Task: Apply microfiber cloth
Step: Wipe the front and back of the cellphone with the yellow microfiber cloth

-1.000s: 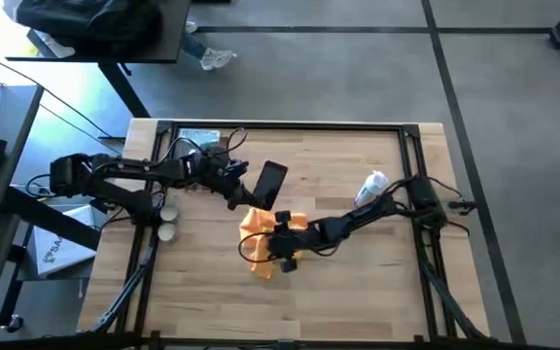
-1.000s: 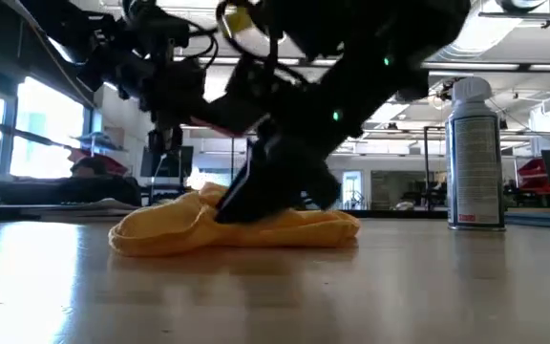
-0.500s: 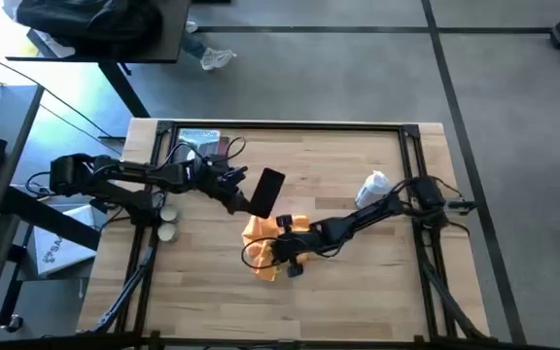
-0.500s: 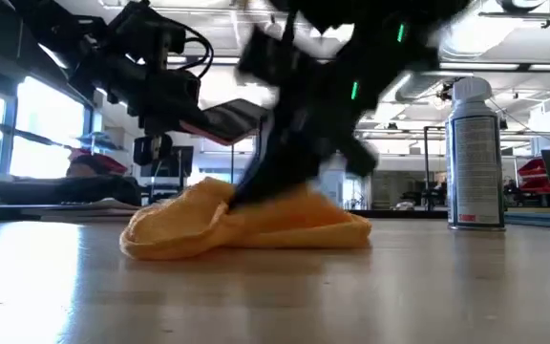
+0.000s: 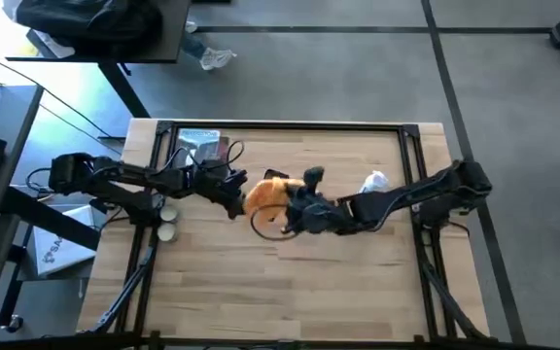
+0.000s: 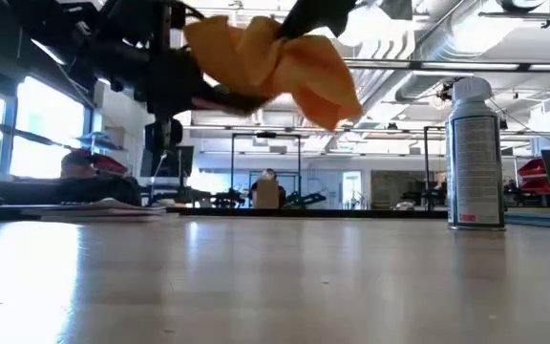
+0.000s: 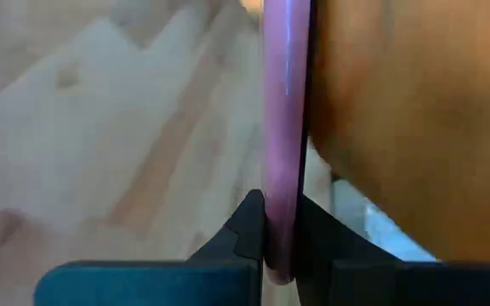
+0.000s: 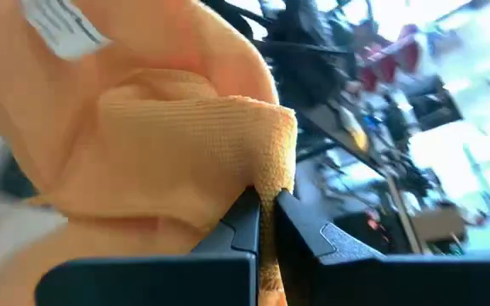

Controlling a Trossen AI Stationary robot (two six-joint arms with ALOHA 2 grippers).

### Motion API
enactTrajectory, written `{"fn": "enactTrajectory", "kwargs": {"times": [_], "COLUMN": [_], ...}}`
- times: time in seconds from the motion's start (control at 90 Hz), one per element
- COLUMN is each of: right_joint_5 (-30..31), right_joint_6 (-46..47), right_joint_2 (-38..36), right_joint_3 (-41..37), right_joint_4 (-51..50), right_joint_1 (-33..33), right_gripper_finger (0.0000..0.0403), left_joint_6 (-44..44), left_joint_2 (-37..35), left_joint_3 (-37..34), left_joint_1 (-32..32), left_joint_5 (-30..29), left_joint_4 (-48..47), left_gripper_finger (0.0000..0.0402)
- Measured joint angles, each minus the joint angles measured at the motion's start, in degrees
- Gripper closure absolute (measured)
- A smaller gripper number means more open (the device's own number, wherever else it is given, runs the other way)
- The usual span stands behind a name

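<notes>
The orange-yellow microfiber cloth [image 5: 265,192] hangs high above the table [image 5: 358,272], bunched up, with my right gripper [image 8: 266,200] shut on it. In the low view the cloth [image 6: 270,57] is well clear of the tabletop and drapes against the black phone [image 6: 225,96]. My left gripper [image 7: 281,217] is shut on that phone, whose pinkish edge [image 7: 284,119] shows edge-on, with the cloth [image 7: 415,127] right beside it. From above, the cloth hides most of the phone. My left gripper pinches the phone's two flat faces between its two fingers at the phone's near end [image 7: 282,242]. The fingers lie along the phone. The phone is lifted clear of the table. My right gripper pinches a folded ridge of the cloth [image 8: 270,161] between its two fingers, several layers thick. The cloth is lifted clear, bulges beyond the fingers and hangs slack below them [image 6: 327,91].
A white spray can [image 6: 474,153] stands upright on the table's right part, behind my right arm [image 5: 397,199]. A silvery packet [image 5: 197,144] lies at the far left corner. Two small round things [image 5: 168,219] sit at the left edge.
My right gripper has taken the cloth off the table, gone up and toward the far edge, and brought it against the phone. The cloth, which lay heaped on the table, now hangs clear. My left gripper has kept the phone raised and shifted slightly toward the near edge.
</notes>
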Motion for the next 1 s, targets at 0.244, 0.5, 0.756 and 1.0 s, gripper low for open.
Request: {"fn": "enactTrajectory", "kwargs": {"times": [0.244,0.5,0.756,1.0], "right_joint_5": [-7.28,-8.0,0.06,1.19], "right_joint_6": [0.59,4.64,1.74,-4.13], "right_joint_2": [6.1,8.64,6.26,1.25], "right_joint_3": [0.04,0.22,0.06,-0.09], "right_joint_4": [8.08,8.6,6.29,8.42], "right_joint_1": [-0.38,2.94,8.72,9.62], "right_gripper_finger": [0.0403,0.0403,0.0403,0.0403], "left_joint_6": [-3.37,-1.19,1.8,5.94], "left_joint_2": [0.15,0.28,0.05,-0.13], "left_joint_3": [-0.25,-0.42,0.02,0.07], "left_joint_1": [-4.47,-6.31,-8.87,-13.2], "left_joint_5": [-5.36,-7.96,-8.94,-8.53], "left_joint_4": [9.29,11.34,16.46,19.01], "left_gripper_finger": [0.0392,0.0391,0.039,0.039]}}
